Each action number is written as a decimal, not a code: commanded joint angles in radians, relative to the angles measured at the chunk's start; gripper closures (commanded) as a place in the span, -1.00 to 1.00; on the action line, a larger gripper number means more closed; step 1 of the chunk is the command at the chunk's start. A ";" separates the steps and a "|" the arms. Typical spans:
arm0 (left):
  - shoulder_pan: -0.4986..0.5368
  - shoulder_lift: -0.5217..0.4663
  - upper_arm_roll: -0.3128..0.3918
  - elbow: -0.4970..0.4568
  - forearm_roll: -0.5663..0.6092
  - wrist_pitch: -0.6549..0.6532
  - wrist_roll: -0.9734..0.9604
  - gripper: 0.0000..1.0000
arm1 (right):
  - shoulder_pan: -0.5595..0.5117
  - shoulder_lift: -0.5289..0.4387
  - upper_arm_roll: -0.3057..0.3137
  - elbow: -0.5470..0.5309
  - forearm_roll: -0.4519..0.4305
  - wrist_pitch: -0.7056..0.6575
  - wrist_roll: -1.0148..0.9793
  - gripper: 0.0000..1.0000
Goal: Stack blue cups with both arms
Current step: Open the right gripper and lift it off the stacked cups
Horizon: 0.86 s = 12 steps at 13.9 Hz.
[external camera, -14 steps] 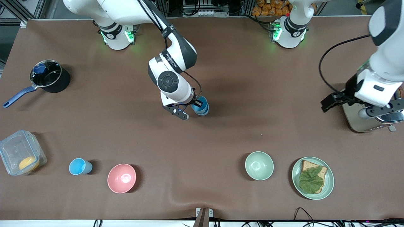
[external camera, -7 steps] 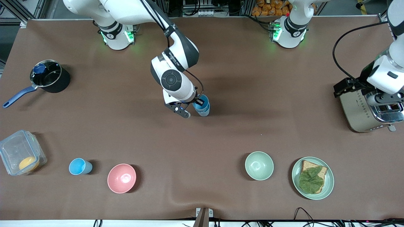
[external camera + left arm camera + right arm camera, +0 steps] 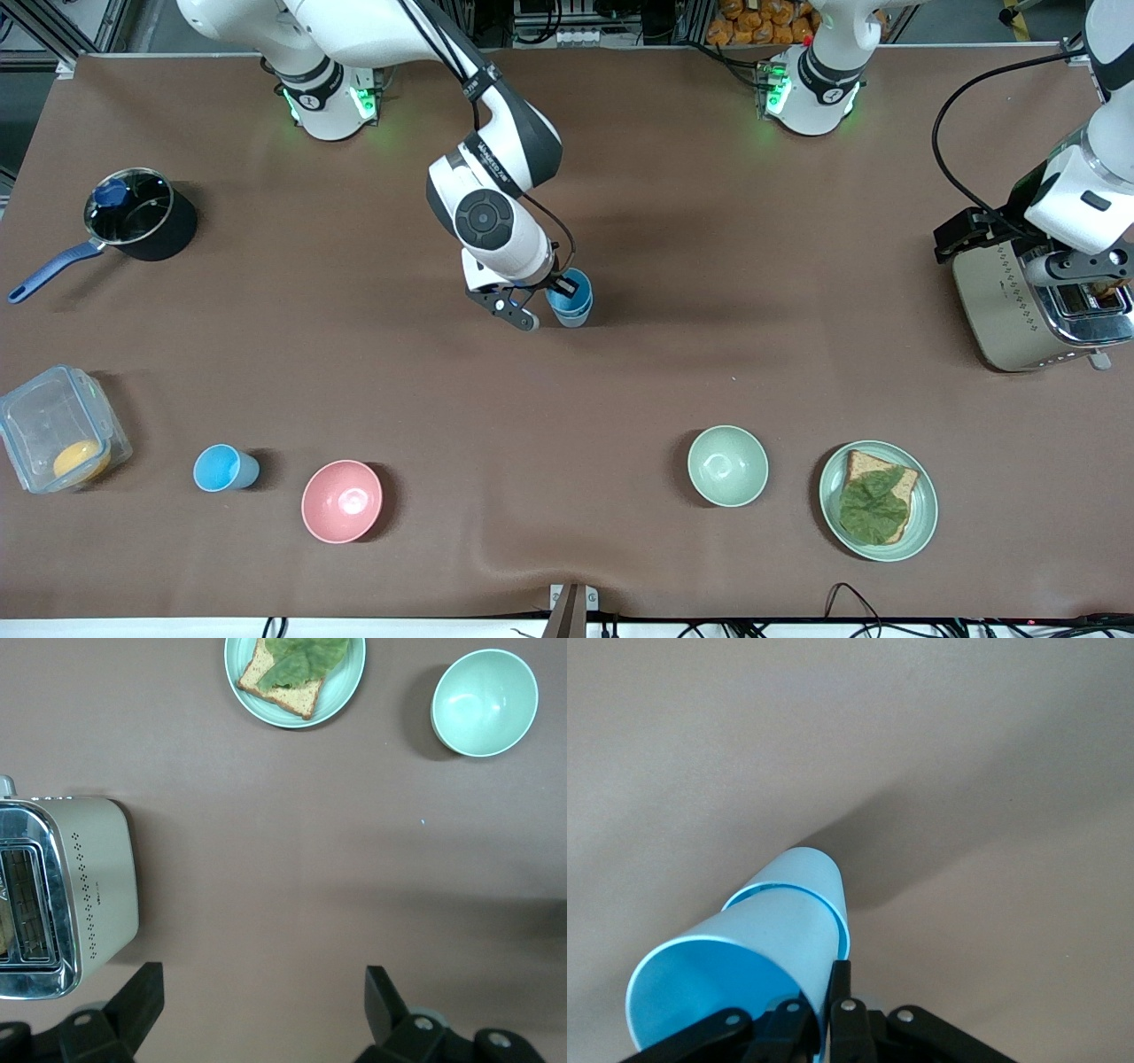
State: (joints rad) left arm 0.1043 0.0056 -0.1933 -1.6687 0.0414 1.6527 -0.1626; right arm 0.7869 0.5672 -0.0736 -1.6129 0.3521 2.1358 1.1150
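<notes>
Blue cups [image 3: 570, 301] were nested mid-table [image 3: 620, 390], one inside the other (rims offset). Right gripper [image 3: 540, 304] had its jaws clamped on the upper cup's wall. Left gripper [image 3: 261, 1005] hung by the toaster [image 3: 1032, 310], jaws wide apart, holding nothing.

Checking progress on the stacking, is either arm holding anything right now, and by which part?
The right gripper pinches the rim of the upper blue cup, nested in the second. The left gripper hangs open over the table beside the toaster, holding nothing.
</notes>
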 commanded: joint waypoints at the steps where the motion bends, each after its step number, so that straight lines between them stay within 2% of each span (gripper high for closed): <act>1: 0.006 -0.019 0.002 0.001 -0.017 -0.007 0.025 -1.00 | 0.002 -0.012 -0.012 0.004 0.007 -0.001 -0.004 -1.00; 3: 0.005 -0.022 0.002 0.012 -0.018 -0.008 0.018 -1.00 | -0.038 -0.058 -0.020 0.005 0.001 -0.060 -0.055 -1.00; 6: 0.005 -0.022 0.002 0.026 -0.018 -0.022 0.020 -1.00 | -0.180 -0.139 -0.021 0.004 -0.007 -0.241 -0.318 -1.00; 9: 0.005 -0.024 -0.006 0.029 -0.021 -0.050 0.015 -1.00 | -0.282 -0.223 -0.028 0.002 -0.164 -0.408 -0.510 -1.00; 12: 0.005 -0.024 -0.005 0.041 -0.021 -0.056 0.014 -1.00 | -0.391 -0.291 -0.028 -0.002 -0.186 -0.470 -0.689 -1.00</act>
State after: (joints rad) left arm 0.1041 -0.0061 -0.1962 -1.6431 0.0414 1.6223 -0.1626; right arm 0.4545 0.3381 -0.1194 -1.5823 0.1893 1.6923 0.5141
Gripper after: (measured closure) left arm 0.000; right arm 0.000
